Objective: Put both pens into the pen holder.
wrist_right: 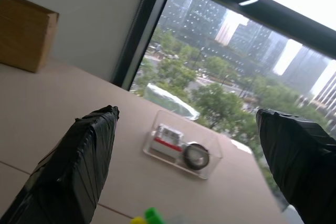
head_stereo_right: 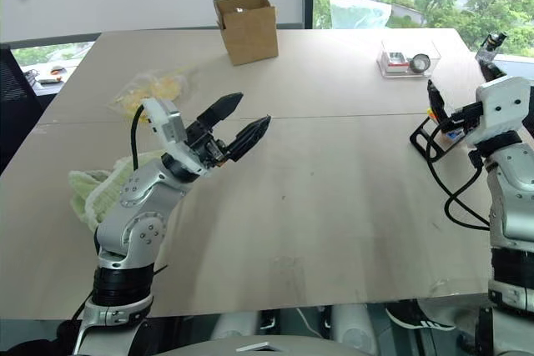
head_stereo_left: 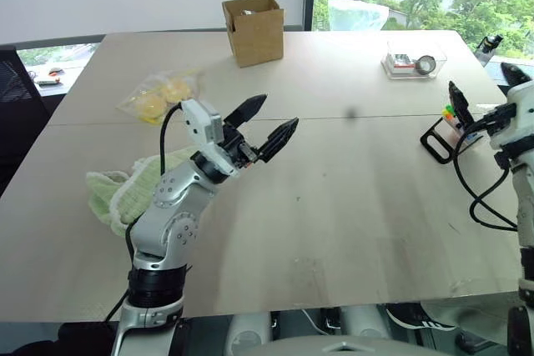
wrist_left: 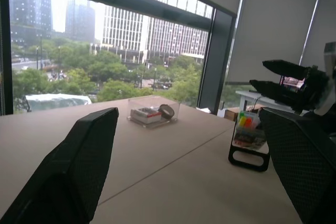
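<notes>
- The pen holder [head_stereo_left: 451,127] is a small clear box on a black loop-shaped frame, with green, yellow and orange marker tips showing inside. It stands near the table's right edge, just beside the right gripper [head_stereo_left: 482,81].
- The right gripper's two black fingers are spread wide, holding nothing.
- The left gripper [head_stereo_left: 265,124] hovers above the middle of the table, its jaws apart and empty.
- The table [head_stereo_left: 334,206] is pale wood-grain. A brown cardboard box [head_stereo_left: 254,29], a clear tray [head_stereo_left: 415,60], a bag of yellow items [head_stereo_left: 160,95] and a light green cloth [head_stereo_left: 117,193] rest on it.
- Large windows [wrist_left: 105,40] show trees and tall buildings.
</notes>
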{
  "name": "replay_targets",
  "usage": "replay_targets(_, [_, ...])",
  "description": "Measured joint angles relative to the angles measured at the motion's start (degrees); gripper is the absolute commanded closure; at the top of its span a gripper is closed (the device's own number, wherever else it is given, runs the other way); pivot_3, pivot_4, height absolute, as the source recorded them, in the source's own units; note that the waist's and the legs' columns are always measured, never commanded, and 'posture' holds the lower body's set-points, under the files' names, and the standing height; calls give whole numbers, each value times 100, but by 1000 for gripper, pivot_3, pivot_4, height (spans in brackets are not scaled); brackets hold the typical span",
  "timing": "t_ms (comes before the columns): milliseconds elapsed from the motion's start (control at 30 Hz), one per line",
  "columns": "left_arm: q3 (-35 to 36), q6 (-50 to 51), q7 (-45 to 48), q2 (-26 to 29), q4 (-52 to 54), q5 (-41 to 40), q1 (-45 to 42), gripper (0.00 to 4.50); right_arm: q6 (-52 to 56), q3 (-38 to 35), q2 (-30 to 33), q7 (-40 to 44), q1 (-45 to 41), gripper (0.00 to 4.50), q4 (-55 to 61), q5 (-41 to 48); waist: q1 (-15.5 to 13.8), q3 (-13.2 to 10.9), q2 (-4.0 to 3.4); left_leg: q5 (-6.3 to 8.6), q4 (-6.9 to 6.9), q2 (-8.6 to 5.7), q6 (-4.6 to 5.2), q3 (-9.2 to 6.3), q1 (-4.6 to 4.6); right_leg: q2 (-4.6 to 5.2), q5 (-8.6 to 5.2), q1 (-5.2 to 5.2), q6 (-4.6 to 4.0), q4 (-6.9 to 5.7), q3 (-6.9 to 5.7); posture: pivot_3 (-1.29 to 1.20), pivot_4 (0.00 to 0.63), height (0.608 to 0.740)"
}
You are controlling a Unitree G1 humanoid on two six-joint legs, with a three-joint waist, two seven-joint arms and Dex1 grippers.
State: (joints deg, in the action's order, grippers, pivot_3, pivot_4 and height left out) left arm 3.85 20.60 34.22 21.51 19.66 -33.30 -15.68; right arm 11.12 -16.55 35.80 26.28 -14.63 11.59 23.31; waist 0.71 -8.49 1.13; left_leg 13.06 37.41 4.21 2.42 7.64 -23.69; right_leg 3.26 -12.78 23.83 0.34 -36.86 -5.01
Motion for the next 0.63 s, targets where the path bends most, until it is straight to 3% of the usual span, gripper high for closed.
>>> replay_targets(200, [17, 690, -226, 726, 561, 197, 1044, 0, 1970, 498, 364, 346, 887, 37, 2001, 1492, -18, -1, 1, 17, -4, -1, 24, -15, -5, 5, -11, 2, 11, 8, -5, 0, 150, 740])
replay_targets(267, [181, 852, -88, 1075, 1018, 121, 1767, 0, 2427, 452, 447, 332, 1498, 37, 2519, 1894, -48, 0, 6, 21, -5, -3, 27, -20, -7, 39, -17, 0, 4, 13, -13, 0, 150, 740])
replay_targets(400, [708, 949, -27, 1189, 1527, -120, 2680, 0, 2715, 167, 449, 303, 2627, 37, 2898, 2016, -145, -4, 3, 30, -1, -14, 24, -20, -10, 64, -28, 1, 0, 16, -21, 0, 150, 740])
replay_targets(533, [1241, 1020, -99, 1186, 2116, -302, 3715, 0, 2592, -585, 527, 513, 3749, 37, 3167, 1848, -155, 0, 7, 40, 2, -17, 9, -24, -1, 75, -29, -2, -1, 17, -30, 0, 150, 740])
replay_targets(633, [1495, 1032, -154, 1170, 2224, -333, 4112, 0, 2542, -791, 484, 586, 4135, 37, 3178, 1721, -153, -1, 5, 41, 2, -15, 8, -38, -2, 75, -30, 0, -2, 16, -43, 0, 150, 740])
